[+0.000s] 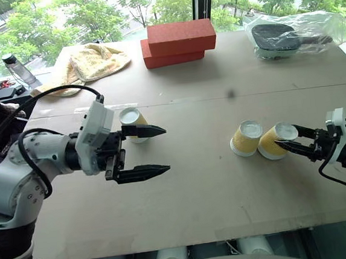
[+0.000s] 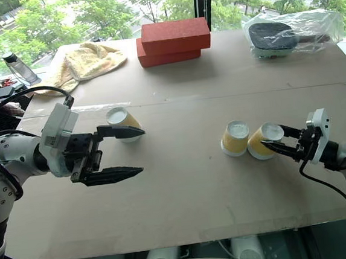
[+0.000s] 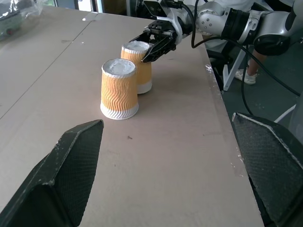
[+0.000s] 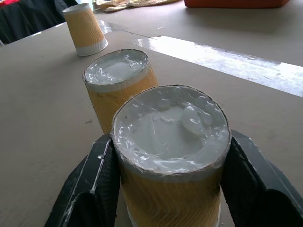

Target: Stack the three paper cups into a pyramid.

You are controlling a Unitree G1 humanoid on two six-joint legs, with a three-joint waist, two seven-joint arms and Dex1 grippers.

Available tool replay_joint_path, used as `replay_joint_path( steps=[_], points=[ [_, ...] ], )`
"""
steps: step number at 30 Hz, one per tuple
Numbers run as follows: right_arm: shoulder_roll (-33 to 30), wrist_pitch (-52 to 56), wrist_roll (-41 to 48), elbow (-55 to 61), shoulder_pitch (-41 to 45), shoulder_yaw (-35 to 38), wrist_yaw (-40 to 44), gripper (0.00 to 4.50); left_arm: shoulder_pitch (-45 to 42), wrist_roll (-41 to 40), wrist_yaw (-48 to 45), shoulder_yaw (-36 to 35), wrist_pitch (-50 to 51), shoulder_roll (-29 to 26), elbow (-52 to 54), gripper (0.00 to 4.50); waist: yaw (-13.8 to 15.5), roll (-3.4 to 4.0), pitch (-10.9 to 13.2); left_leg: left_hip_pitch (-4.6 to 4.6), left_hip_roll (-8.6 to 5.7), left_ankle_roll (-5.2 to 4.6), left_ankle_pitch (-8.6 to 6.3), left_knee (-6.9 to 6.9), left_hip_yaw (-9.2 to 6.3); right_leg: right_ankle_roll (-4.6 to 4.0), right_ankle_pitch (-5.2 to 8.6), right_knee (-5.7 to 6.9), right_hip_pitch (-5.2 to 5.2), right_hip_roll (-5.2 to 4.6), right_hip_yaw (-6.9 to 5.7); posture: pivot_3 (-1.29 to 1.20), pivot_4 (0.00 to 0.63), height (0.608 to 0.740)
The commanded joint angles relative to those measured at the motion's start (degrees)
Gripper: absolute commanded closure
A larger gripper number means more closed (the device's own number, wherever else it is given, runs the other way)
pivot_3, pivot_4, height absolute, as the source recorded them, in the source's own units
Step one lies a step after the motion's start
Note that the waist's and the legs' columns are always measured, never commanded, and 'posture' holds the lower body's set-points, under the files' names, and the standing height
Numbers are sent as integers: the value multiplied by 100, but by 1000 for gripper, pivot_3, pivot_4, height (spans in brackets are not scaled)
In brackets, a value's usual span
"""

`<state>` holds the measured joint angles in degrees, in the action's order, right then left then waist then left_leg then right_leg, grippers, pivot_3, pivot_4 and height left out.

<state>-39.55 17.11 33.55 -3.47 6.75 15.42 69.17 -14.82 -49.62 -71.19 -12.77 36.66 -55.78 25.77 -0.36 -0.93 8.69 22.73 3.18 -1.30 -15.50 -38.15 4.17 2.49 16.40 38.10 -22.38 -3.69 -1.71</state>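
Three yellow-orange paper cups stand upside down on the brown table (image 1: 202,187). One cup (image 1: 131,122) is at the left, just behind the upper finger of my left gripper (image 1: 166,148), which hangs open above the table with nothing between its fingers. A second cup (image 1: 246,137) stands at the right. The third cup (image 1: 276,141) sits right beside it, touching it, and leans slightly. My right gripper (image 1: 295,141) is opening around this third cup, one black finger (image 4: 94,184) at each side just below the white base.
Two stacked red bricks (image 1: 177,43) lie at the back centre. A yellow towel (image 1: 88,63) is at the back left with a bottle (image 1: 17,69) beyond it. At the back right lies a plastic bag (image 1: 292,34) holding a dark object.
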Motion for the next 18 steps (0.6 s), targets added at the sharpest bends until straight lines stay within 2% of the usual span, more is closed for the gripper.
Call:
replay_joint_path(
  steps=[1, 2, 3, 8, 12, 15, 18],
  points=[
    [-6, 9, 182, 247, 129, 58, 32, 566, -71, -21, -16, -56, -99, 17, 56, 0, -3, 0, 0, 0, 0, 0, 0, 0, 0, 0, 0, 0, 0, 0, 0, 0, 150, 730],
    [-14, -20, 159, 240, 134, 60, 38, 116, -77, -22, -10, -50, -96, 22, 57, 0, -3, 0, 0, 0, 0, 0, 0, 0, 0, 0, 0, 0, 0, 0, 0, 0, 150, 730],
    [-28, -45, 147, 236, 127, 64, 59, 40, -80, -24, -10, -51, -95, 27, 54, 0, -2, 0, 0, 0, 0, 0, 0, 0, 0, 0, 0, 0, 0, 0, 0, 0, 150, 730],
    [-89, -450, -11, 215, 41, 165, 132, 40, -15, -48, 71, -168, -117, 79, 43, 0, 11, 0, 0, 1, 0, 0, 0, 0, 0, 0, 0, -1, 0, 0, 0, 0, 150, 730],
    [-179, -728, 53, 323, -63, 442, 134, 40, 316, -238, 692, -669, -43, 346, 187, 0, 11, 0, 0, 1, 1, -1, -1, 0, 0, 0, 0, -1, 0, -1, 1, 0, 150, 730],
    [-280, -422, 613, 592, -196, 737, 311, 40, 700, -77, 1616, -915, -103, 834, 383, 0, 10, 6, -3, 2, 3, -1, 0, 0, -2, 0, 0, -1, 0, -3, 1, 0, 150, 730],
    [-245, -241, 1067, 826, -180, 1007, 253, 40, 1045, 287, 2569, -972, -534, 1673, 511, 0, 8, 6, -4, 0, 9, -1, -1, -1, -6, 1, -1, 0, 5, -10, 11, 0, 150, 730]
  ],
)
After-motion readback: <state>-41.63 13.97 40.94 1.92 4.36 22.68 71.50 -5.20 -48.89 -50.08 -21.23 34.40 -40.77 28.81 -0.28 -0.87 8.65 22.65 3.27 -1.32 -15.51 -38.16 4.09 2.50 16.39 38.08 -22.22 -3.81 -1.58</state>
